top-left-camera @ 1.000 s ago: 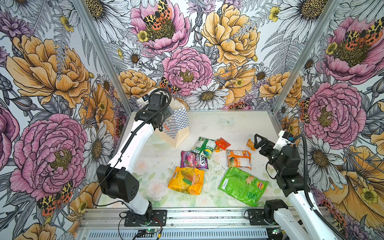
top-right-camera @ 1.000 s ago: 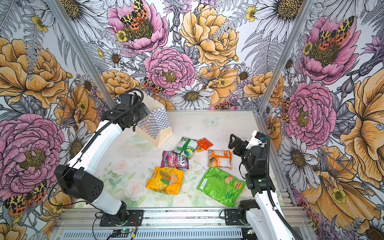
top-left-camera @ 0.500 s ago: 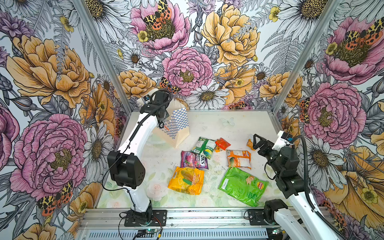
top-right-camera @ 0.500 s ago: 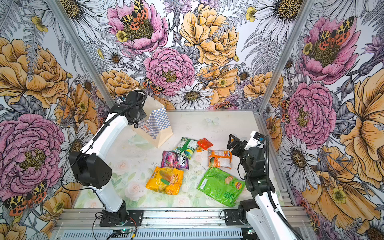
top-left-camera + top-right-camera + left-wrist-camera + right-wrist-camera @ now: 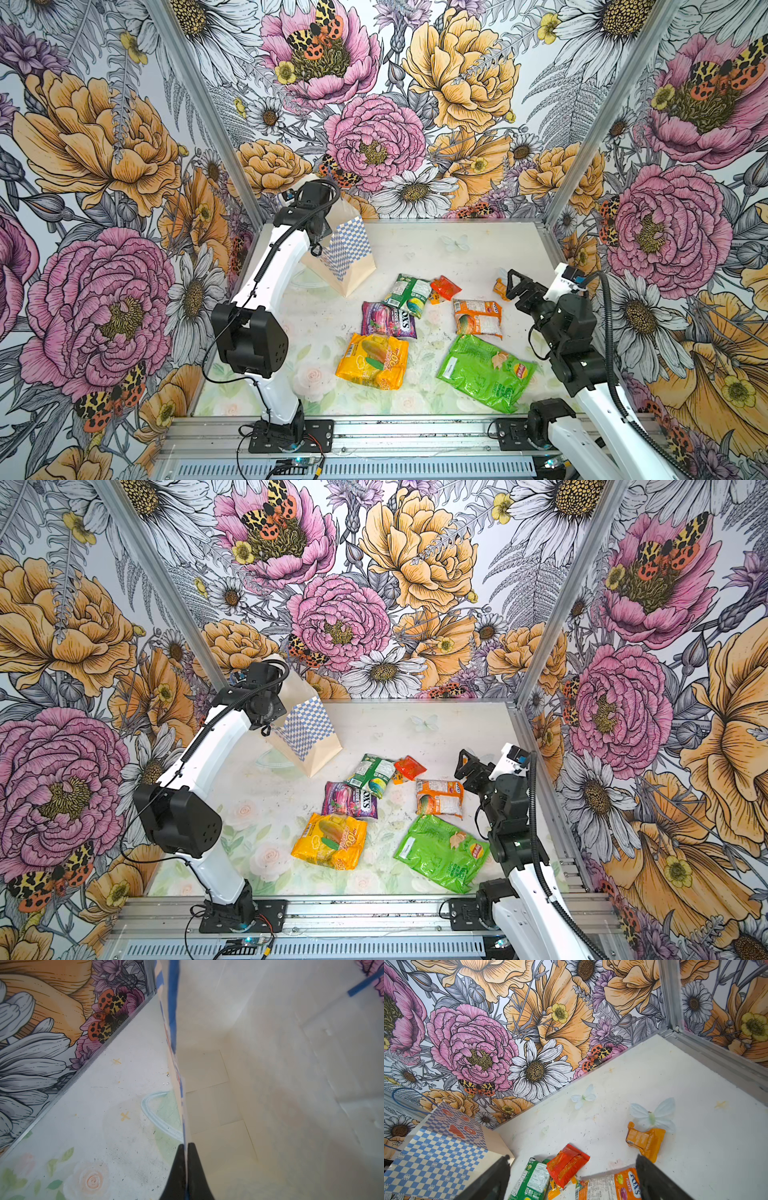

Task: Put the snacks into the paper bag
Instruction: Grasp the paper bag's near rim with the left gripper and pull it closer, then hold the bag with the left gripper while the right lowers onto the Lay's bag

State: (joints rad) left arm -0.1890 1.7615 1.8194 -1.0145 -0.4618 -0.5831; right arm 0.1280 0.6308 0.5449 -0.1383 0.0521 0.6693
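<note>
The paper bag (image 5: 349,257) (image 5: 307,733) stands upright at the back left, its blue-checkered side facing the snacks. My left gripper (image 5: 186,1145) is shut on the bag's top edge, one finger inside and one outside. On the table lie a green-white pack (image 5: 407,293), a red sachet (image 5: 444,287), a purple pack (image 5: 388,320), an orange-white pack (image 5: 478,318), a yellow-orange bag (image 5: 372,359) and a bright green bag (image 5: 484,372). My right gripper (image 5: 513,286) (image 5: 572,1156) hovers open beside a small orange sachet (image 5: 645,1142), holding nothing.
Floral walls (image 5: 374,137) close in the table on three sides, with metal corner posts (image 5: 582,166). An aluminium rail (image 5: 415,432) carrying both arm bases runs along the front edge. The bag (image 5: 270,1084) shows a bare inside in the left wrist view.
My left gripper has closed from open onto the bag's top edge, and its arm has swung in toward the bag. The right gripper has stayed open and barely shifted.
</note>
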